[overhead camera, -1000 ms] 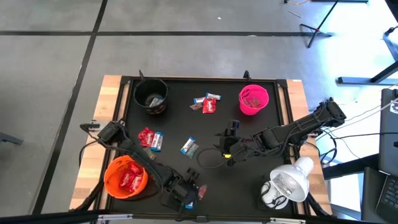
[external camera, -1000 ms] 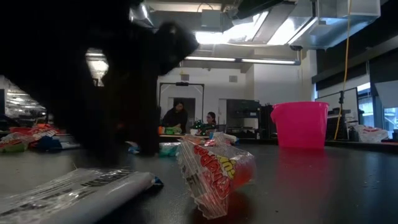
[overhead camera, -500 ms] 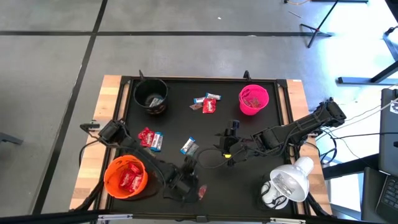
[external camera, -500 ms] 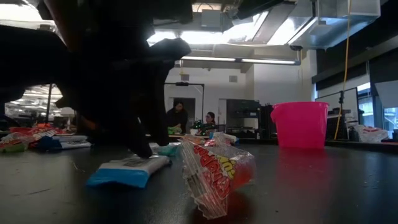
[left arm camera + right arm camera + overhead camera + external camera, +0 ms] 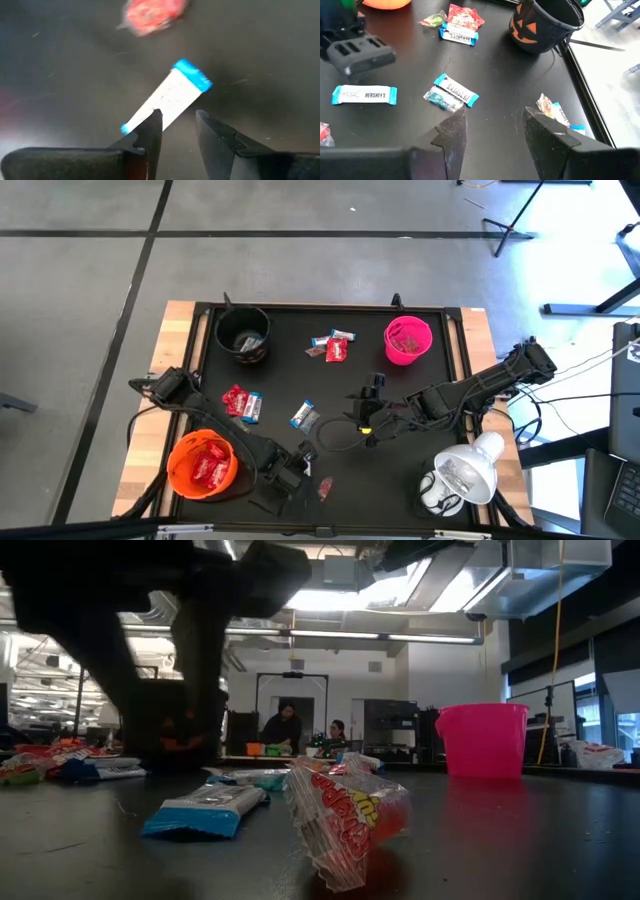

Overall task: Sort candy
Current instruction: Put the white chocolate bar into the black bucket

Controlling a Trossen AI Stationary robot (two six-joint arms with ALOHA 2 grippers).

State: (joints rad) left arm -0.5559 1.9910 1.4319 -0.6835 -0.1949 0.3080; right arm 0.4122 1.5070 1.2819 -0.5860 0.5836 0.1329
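Note:
A blue-and-white candy (image 5: 167,97) lies flat on the black table beside a red candy (image 5: 150,12), near the table's front edge. In the low view this blue-and-white candy (image 5: 205,810) rests next to the red candy (image 5: 345,815). My left gripper (image 5: 177,125) hovers just above it, open, with nothing between its fingers. My right gripper (image 5: 495,125) hangs open over the table's middle right (image 5: 368,415), above loose candy (image 5: 451,91). More candy lies in small groups (image 5: 240,402) (image 5: 333,346).
An orange bowl (image 5: 202,465) with red candy stands at the near left, a black bowl (image 5: 243,335) at the far left and a pink bowl (image 5: 407,340) at the far right. A white lamp (image 5: 460,475) stands at the near right.
My left gripper has risen, rolled about its own axis and drifted toward the table's left edge. The blue-and-white candy, at first close to the near edge under the gripper, has slid a little toward the far edge and now lies still, uncovered.

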